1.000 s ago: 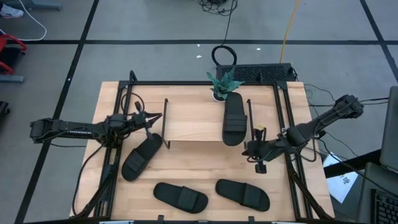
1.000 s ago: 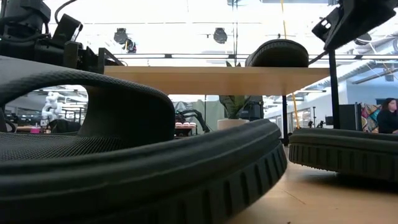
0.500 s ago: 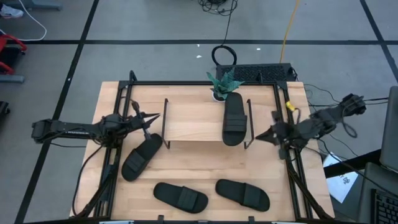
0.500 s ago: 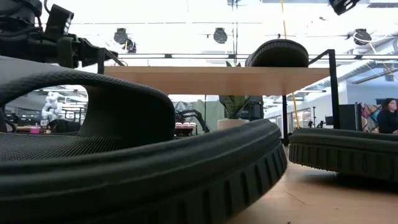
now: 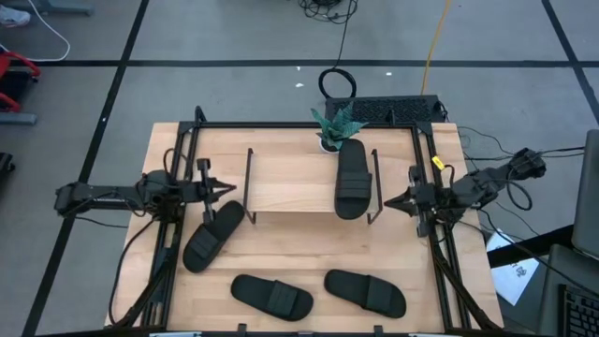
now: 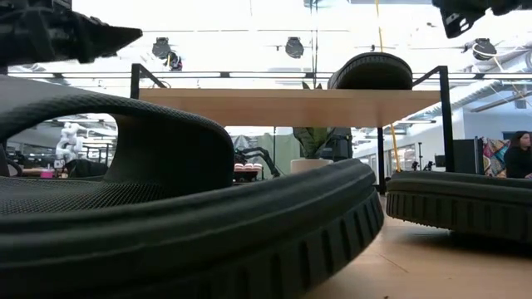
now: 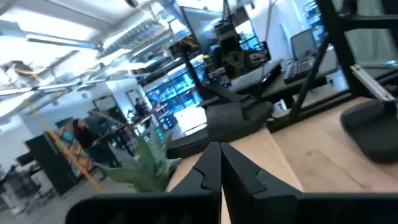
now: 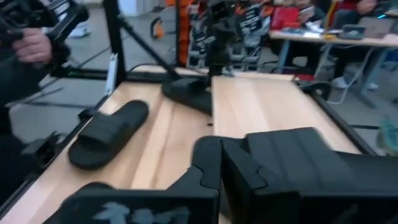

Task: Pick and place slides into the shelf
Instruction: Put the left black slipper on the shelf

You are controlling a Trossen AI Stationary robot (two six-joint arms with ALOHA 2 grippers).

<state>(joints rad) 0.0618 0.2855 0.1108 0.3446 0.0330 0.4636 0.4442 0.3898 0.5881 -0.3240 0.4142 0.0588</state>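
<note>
Both arms raised, fingers closed: left gripper & right gripper flank shelf.

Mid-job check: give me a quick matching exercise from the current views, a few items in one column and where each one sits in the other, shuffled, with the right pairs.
Things:
1. slide by the plant
2. slide nearest the left gripper
3. plant
4. right gripper

Places:
A. at the shelf's back edge
B. off the shelf's right end, empty
C. on the shelf's top board
D. on the table, off the shelf's front left corner

Pairs: 1-C, 2-D, 3-A, 4-B
</note>
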